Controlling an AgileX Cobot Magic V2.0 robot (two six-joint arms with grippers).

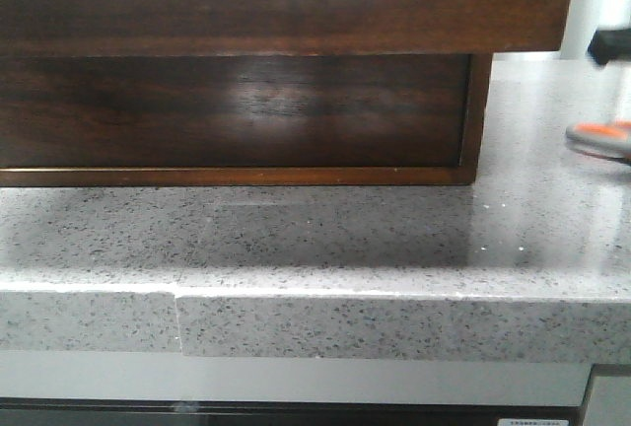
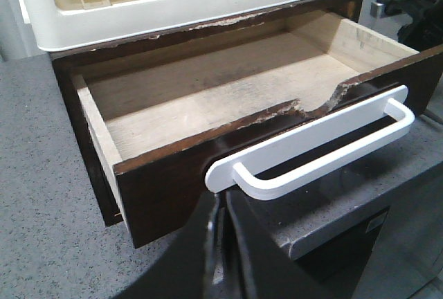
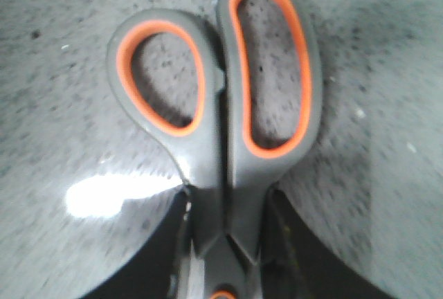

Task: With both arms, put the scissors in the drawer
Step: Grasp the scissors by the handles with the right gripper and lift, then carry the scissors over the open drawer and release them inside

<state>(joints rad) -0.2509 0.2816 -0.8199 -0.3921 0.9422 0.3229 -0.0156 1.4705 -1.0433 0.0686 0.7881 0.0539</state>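
Scissors (image 3: 221, 126): light, rigid, smooth-handled; clamped at the neck below the loops by the right gripper (image 3: 225, 257), above the countertop (image 3: 387, 70). Drawer (image 2: 208, 98): pulled open, empty. Left gripper (image 2: 221, 257): beneath the white handle (image 2: 311, 150); closure cannot be told.

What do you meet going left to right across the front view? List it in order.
Wooden chest → bare stretch of grey countertop → scissors, only their orange-lined handle showing at the right edge.

Grey, orange-lined scissors (image 3: 221, 140); dark-brown drawer (image 2: 159, 188)
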